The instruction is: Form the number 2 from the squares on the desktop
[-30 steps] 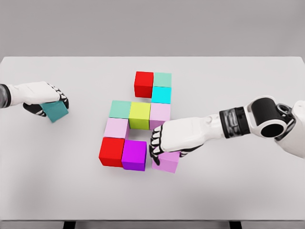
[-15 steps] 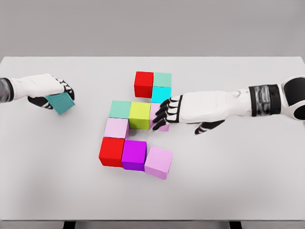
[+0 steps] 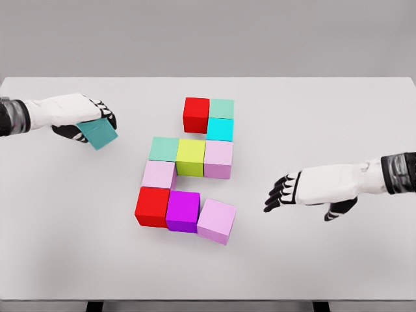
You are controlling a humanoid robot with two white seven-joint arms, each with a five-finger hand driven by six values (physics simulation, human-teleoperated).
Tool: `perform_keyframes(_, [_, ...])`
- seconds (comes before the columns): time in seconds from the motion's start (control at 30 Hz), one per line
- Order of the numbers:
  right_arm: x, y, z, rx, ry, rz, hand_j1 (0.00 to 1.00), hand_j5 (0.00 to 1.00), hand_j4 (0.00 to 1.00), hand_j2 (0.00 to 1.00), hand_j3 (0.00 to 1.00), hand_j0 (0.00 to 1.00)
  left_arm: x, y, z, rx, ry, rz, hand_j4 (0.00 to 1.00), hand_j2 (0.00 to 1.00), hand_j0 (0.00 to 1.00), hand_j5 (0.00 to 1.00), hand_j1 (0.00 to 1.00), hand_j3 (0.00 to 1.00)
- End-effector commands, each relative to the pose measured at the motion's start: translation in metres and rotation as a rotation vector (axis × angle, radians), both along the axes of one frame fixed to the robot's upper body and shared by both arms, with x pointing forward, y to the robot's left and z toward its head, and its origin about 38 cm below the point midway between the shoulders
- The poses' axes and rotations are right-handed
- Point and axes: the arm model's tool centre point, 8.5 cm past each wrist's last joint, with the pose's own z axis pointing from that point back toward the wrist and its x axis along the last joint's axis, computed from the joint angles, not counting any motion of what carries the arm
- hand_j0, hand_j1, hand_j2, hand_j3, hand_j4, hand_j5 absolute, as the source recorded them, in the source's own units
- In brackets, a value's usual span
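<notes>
A white table [image 3: 338,117] spans the view. Near its middle lie ten cubes. At twelve o'clock a red cube [image 3: 195,114] touches a mint cube [image 3: 221,108], with a cyan cube [image 3: 220,129] just below. Centrally sit a green cube [image 3: 164,149], yellow cube [image 3: 190,157] and pale pink cube [image 3: 218,158]. Toward six o'clock lie a pink cube [image 3: 158,174], a second red cube [image 3: 152,207], a purple cube [image 3: 182,211] and a skewed lilac cube [image 3: 216,221].

l arm [image 3: 13,117] cut at edge | teal cube [image 3: 102,134] partly under l hand [image 3: 78,117]

Bare table [image 3: 338,117] surrounds the clustered cubes [image 3: 190,158].
</notes>
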Motion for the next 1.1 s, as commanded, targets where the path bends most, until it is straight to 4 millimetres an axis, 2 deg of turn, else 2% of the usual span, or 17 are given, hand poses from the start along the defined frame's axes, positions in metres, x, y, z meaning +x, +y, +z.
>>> perform_keyframes(0.0, [-0.006, 0.003, -0.014, -0.027, 0.029, 0.019, 1.00, 1.00, 1.00, 1.00, 1.00, 1.00, 0.002, -0.011, -0.001, -0.031, 0.000, -0.013, 0.51, 0.51, 0.51, 0.51, 0.51, 0.51])
perform_keyframes(0.1, [-0.009, 0.006, -0.020, -0.032, 0.044, 0.030, 1.00, 1.00, 1.00, 1.00, 1.00, 1.00, 0.005, -0.016, 0.004, -0.039, -0.011, -0.021, 0.51, 0.51, 0.51, 0.51, 0.51, 0.51])
perform_keyframes(0.17, [-0.009, 0.016, -0.024, -0.023, 0.041, 0.054, 1.00, 1.00, 1.00, 1.00, 1.00, 1.00, 0.007, -0.029, 0.000, -0.053, -0.008, -0.041, 0.51, 0.51, 0.51, 0.51, 0.51, 0.51])
perform_keyframes(0.5, [-0.004, 0.034, -0.019, 0.007, 0.023, 0.090, 1.00, 1.00, 1.00, 1.00, 1.00, 1.00, 0.014, -0.060, 0.003, -0.100, -0.021, -0.076, 0.51, 0.51, 0.51, 0.51, 0.51, 0.51])
perform_keyframes(0.8, [-0.001, 0.043, -0.015, 0.018, 0.012, 0.107, 1.00, 1.00, 1.00, 1.00, 1.00, 1.00, 0.039, -0.059, -0.001, -0.160, 0.029, 0.199, 0.51, 0.51, 0.51, 0.51, 0.51, 0.51])
perform_keyframes(0.9, [-0.001, 0.054, -0.015, 0.037, 0.010, 0.129, 1.00, 1.00, 1.00, 1.00, 1.00, 1.00, 0.043, -0.060, -0.005, -0.167, 0.047, 0.267, 0.52, 0.52, 0.52, 0.52, 0.52, 0.52])
perform_keyframes(1.07, [-0.001, 0.055, -0.015, 0.039, 0.008, 0.132, 1.00, 1.00, 1.00, 1.00, 1.00, 1.00, 0.050, -0.067, -0.009, -0.202, 0.080, 0.403, 0.52, 0.52, 0.52, 0.52, 0.52, 0.52])
